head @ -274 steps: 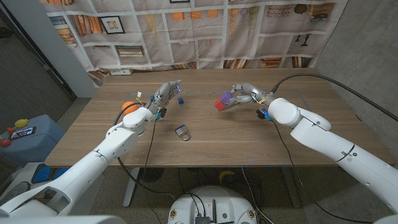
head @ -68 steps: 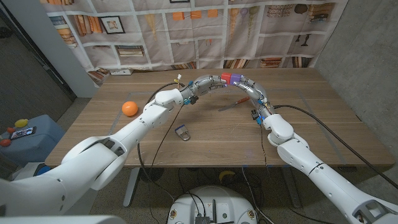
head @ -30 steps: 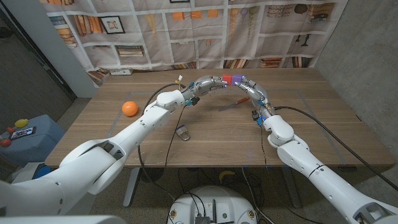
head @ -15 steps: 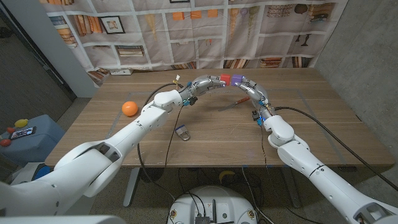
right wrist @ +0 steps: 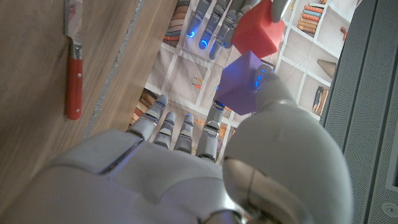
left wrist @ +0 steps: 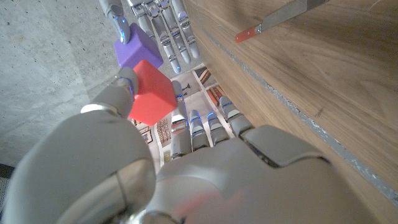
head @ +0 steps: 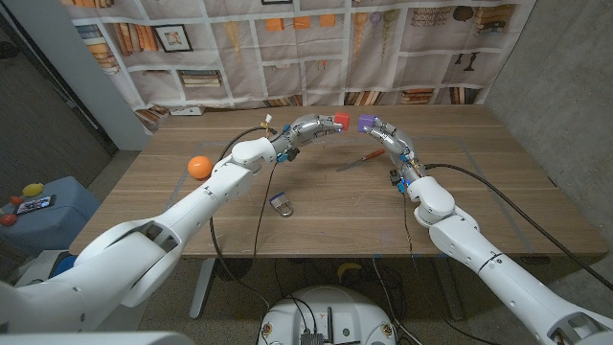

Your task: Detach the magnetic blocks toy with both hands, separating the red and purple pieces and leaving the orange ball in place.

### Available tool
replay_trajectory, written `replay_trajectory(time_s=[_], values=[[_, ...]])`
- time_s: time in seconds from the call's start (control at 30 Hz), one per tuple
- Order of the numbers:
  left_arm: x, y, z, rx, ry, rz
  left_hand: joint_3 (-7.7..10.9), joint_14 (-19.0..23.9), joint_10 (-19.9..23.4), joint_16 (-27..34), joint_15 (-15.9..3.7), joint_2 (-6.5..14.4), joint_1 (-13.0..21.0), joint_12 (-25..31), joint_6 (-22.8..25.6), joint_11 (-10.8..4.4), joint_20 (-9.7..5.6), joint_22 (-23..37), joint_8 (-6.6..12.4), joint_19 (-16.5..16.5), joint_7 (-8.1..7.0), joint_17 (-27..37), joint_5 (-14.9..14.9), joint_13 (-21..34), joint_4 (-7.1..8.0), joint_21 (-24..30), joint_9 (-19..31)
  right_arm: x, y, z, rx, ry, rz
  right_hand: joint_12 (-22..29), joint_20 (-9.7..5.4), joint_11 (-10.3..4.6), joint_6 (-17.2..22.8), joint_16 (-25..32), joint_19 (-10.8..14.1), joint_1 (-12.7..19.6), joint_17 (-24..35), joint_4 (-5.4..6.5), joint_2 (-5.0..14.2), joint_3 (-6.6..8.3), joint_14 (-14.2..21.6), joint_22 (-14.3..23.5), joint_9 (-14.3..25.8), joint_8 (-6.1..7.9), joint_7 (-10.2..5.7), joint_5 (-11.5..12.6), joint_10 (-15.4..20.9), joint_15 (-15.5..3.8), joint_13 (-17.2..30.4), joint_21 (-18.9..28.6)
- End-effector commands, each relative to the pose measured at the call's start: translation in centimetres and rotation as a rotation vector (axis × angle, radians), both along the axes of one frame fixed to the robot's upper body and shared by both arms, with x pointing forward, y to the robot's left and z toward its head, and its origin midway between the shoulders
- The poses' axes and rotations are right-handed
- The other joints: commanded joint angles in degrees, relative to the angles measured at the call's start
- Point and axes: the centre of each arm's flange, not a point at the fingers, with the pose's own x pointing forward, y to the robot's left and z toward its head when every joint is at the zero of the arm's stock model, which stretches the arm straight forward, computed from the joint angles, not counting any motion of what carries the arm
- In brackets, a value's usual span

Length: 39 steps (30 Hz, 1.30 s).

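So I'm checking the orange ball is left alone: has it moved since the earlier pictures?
No. The orange ball sits at the same spot on the table's left side, as before, at the same distance from the metal clip.

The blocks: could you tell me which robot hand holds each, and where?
Left hand pinches the red block by its sides; right hand likewise the purple block.

A long rectangular wooden desk (head: 316,206) with pale brown grain fills the middle. At twelve o'clock behind it hangs a fabric backdrop printed with bookshelves (head: 316,48). A rough grey concrete wall (head: 565,86) stands at three o'clock. At nine o'clock, a grey panel (head: 72,67) leans beside a low blue stool (head: 43,216).
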Motion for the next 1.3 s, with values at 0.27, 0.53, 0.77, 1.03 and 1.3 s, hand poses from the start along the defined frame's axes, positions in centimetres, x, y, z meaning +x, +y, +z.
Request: replay_trajectory(time_s=[0.27,0.53,0.77,1.03,1.3], values=[[-0.7,2.6,1.1,0.010,-0.028,0.059,-0.34,-0.5,0.2,0.0,0.03,0.7,0.4,-0.3,3.1,0.01,-0.05,0.2,0.12,0.0,-2.77,0.0,0.1,0.1,0.02,-0.4,0.2,-0.4,-1.2,1.0,-0.076,0.001,-0.044,-0.2,-0.17,-0.26,5.5,-0.1,0.3,4.3,0.3,0.08,4.66,-0.58,0.1,0.3,0.0,4.46,-5.71,0.6,0.3,0.21,0.1,0.1],[-1.6,3.7,1.7,0.053,-0.055,0.102,-0.51,-0.6,0.2,0.0,0.04,0.8,0.6,-0.4,3.4,0.09,0.00,0.2,0.07,-0.1,-3.00,0.0,0.1,0.1,0.03,-0.4,0.2,-0.5,-1.7,1.6,-0.141,0.010,-0.087,-0.2,-0.20,-0.20,5.6,-0.2,0.4,4.4,0.3,0.06,4.73,-0.72,0.1,0.3,-0.1,4.49,-5.81,0.7,0.3,0.20,0.1,0.1],[-2.7,4.5,2.3,0.114,-0.081,0.161,-0.66,-0.6,0.1,0.0,0.14,1.0,0.8,-0.5,3.5,0.24,0.03,0.2,-0.04,-0.1,-3.09,0.0,0.1,0.1,0.04,-0.4,0.2,-0.6,-2.4,2.0,-0.203,0.008,-0.113,-0.2,-0.26,-0.26,5.5,-0.2,0.5,4.5,0.4,0.05,4.80,-0.84,0.1,0.3,-0.1,4.47,-5.81,0.8,0.4,0.20,0.1,0.1],[-4.0,5.3,2.9,0.173,-0.121,0.236,-0.84,-0.3,0.0,0.1,0.14,1.1,1.1,-0.6,3.7,-0.36,-0.02,0.2,-0.18,0.0,-3.35,0.0,0.2,0.1,0.03,-0.4,0.3,-0.9,-3.0,2.3,-0.266,0.012,-0.162,-0.1,-0.49,-0.20,5.6,-0.1,1.3,4.6,0.4,0.04,4.82,-1.06,0.3,0.3,-0.2,4.54,-5.65,0.9,0.6,0.06,0.1,0.4],[-4.7,6.1,3.3,0.240,-0.157,0.307,-1.06,-0.2,0.2,0.1,-0.14,1.3,1.3,-0.6,4.3,-0.45,-0.07,0.2,-0.14,0.1,-3.54,0.0,0.2,0.1,0.04,-0.3,0.3,-1.2,-3.5,3.1,-0.360,0.021,-0.216,0.1,-0.41,-0.26,5.7,0.0,2.2,4.7,0.4,0.02,4.85,-1.30,0.6,0.3,-0.3,4.63,-5.47,1.0,1.1,0.09,0.1,0.7]])
